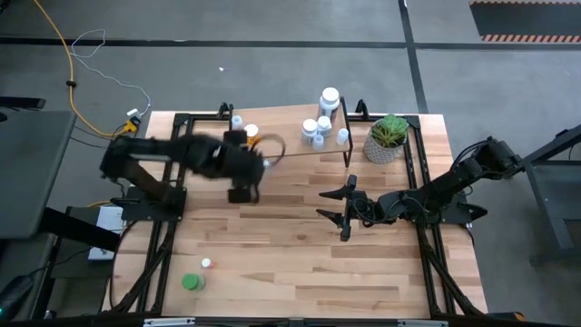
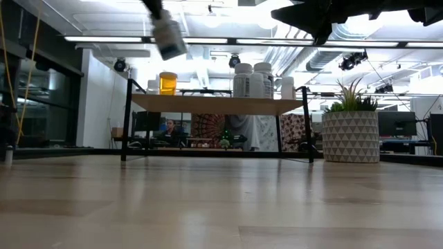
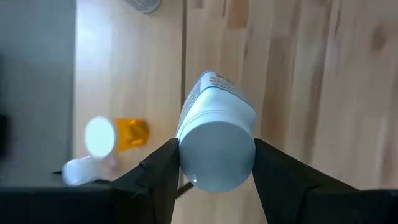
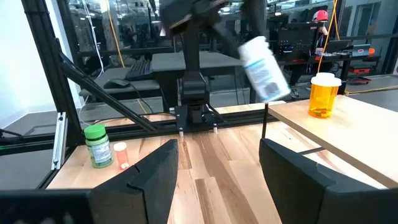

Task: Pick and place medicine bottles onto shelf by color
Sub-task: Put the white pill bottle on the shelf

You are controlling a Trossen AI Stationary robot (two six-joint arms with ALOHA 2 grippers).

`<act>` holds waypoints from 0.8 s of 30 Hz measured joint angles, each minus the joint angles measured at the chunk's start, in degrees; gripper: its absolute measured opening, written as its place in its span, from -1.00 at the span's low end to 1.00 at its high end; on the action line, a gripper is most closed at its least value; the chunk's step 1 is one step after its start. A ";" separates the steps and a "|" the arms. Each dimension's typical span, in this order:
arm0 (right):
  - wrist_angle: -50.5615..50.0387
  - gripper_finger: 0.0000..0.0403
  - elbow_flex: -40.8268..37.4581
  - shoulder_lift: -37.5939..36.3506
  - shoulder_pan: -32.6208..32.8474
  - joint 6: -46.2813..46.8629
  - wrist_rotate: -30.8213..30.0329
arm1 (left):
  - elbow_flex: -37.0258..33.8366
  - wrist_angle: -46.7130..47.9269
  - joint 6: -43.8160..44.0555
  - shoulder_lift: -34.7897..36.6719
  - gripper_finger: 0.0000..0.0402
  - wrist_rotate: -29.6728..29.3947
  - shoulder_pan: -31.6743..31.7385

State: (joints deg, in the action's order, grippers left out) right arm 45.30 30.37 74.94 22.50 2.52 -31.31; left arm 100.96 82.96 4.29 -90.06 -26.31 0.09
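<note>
My left pincer (image 3: 214, 163) clamps a white bottle (image 3: 216, 138) tilted beside the shelf (image 2: 221, 104); a careless swing could topple the orange bottle (image 2: 167, 82); right pincer (image 1: 343, 211) open, empty.

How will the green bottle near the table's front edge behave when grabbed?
The green bottle stands upright and narrow, so a sideways nudge could tip it. Its round body would probably roll if it fell. It looks like rigid plastic, likely light; contents can't be seen.

Bright ceiling strip lights (image 2: 228, 40) glare in the low view, and the carried white bottle (image 4: 263, 67) looks possibly motion-blurred.
</note>
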 joint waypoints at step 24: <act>-0.04 0.07 0.00 -0.02 -0.02 0.04 0.00 | 22.89 2.44 14.23 -22.15 -0.18 26.41 29.68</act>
State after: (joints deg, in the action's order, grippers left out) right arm 45.25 30.37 74.91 22.48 2.57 -31.31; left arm 123.85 85.40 18.53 -112.21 0.11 29.77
